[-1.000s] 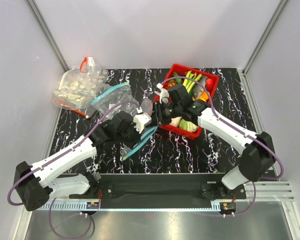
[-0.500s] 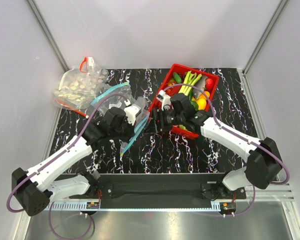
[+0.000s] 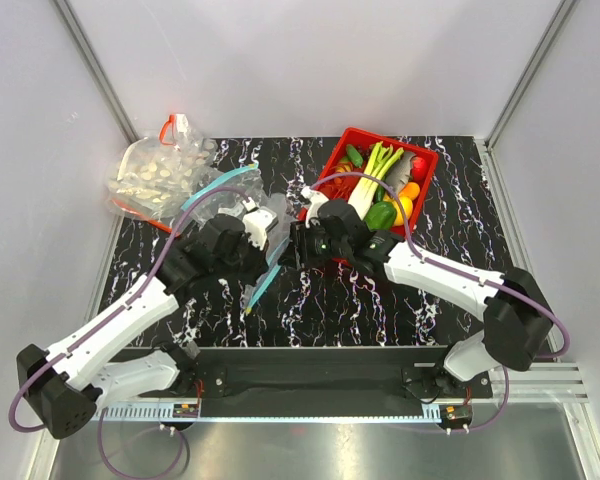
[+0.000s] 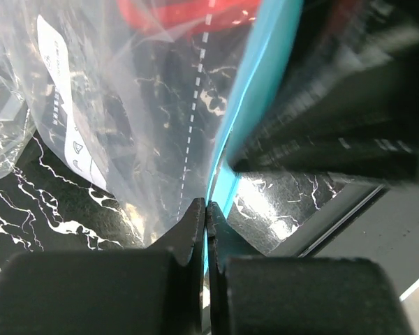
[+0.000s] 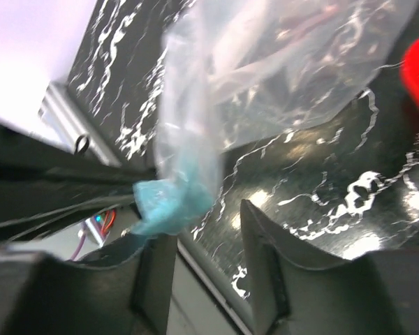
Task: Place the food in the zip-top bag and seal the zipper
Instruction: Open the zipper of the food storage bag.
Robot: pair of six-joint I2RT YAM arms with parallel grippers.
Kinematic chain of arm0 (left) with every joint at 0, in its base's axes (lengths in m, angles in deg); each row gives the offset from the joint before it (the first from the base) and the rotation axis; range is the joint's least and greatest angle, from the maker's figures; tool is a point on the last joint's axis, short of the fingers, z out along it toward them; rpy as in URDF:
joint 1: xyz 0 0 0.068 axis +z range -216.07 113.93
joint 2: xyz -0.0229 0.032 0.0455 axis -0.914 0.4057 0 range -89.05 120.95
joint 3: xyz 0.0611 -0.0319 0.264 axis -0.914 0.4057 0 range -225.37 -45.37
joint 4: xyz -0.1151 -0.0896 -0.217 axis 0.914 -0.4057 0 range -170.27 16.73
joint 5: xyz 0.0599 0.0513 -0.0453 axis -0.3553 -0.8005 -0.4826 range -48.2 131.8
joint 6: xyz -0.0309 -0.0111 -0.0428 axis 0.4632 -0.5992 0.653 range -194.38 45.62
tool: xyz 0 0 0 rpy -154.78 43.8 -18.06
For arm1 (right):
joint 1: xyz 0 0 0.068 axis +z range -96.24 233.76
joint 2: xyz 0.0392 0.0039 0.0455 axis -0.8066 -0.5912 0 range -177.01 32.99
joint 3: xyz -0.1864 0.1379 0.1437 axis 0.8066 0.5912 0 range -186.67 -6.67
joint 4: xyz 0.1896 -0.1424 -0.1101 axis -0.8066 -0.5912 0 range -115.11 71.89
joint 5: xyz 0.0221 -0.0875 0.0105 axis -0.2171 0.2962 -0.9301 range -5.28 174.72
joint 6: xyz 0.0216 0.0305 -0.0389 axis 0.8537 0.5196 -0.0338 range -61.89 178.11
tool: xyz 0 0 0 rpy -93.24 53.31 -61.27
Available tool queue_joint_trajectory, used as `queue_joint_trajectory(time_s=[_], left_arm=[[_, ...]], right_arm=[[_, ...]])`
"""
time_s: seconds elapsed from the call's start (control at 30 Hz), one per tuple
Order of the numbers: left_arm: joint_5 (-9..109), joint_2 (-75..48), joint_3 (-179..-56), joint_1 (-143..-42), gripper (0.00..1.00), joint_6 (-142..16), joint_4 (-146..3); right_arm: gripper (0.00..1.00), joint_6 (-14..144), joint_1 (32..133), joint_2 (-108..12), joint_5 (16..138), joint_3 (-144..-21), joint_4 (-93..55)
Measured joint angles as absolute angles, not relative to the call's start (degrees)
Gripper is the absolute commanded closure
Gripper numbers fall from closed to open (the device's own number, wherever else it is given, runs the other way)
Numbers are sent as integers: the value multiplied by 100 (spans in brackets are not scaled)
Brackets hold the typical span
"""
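Contact with the zipper (image 4: 258, 105) is made by the left gripper (image 4: 207, 213). In the left wrist view its two fingers are pressed fully together at the lower centre of the frame, and the teal strip is pinched between their tips. From that pinch the strip is seen running up to the top right of the frame. The clear bag (image 4: 126, 105) is spread to the left of the strip, and its white label (image 4: 56, 84) is seen at the upper left.

In the right wrist view the right gripper (image 5: 206, 223) is shown with its fingers parted and a plain gap between them. Nothing is clamped in that gap. A crumpled teal end of the strip is located just above the tip of the finger on the left of the frame. Whether that finger is touched by it cannot be told.

In the top view both grippers are positioned close together near the centre of the frame, above the black marbled table (image 3: 330, 300). The bag is located just left of centre, with the teal strip hanging down from between the two grippers.

The leek (image 3: 370, 180) is seen lying in the red basket (image 3: 395, 140) at the upper right of centre, and the small green vegetable (image 3: 353, 155) is seen at the basket's far corner. A second bag (image 3: 160, 170) with a red strip is located at the upper left, just beside the first.
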State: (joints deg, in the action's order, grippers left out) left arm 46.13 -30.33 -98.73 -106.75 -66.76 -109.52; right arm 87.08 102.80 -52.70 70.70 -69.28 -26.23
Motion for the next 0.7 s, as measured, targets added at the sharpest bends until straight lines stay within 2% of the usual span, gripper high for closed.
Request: queue_joint_trajectory(time_s=[0.17, 0.43, 0.7], left_arm=[[4646, -3166, -9873, -10664, 100, -6676, -10930], [4725, -3166, -9996, -10660, 100, -6674, -11011], [4349, -3330, -10796, -10660, 100, -6497, -11789]], right_arm=[[71, 8844, 10280, -5284, 7551, -6928, -2524], [72, 8966, 10282, -5299, 7855, -6936, -2485], [91, 9010, 10387, -5618, 7619, -7380, -2478]])
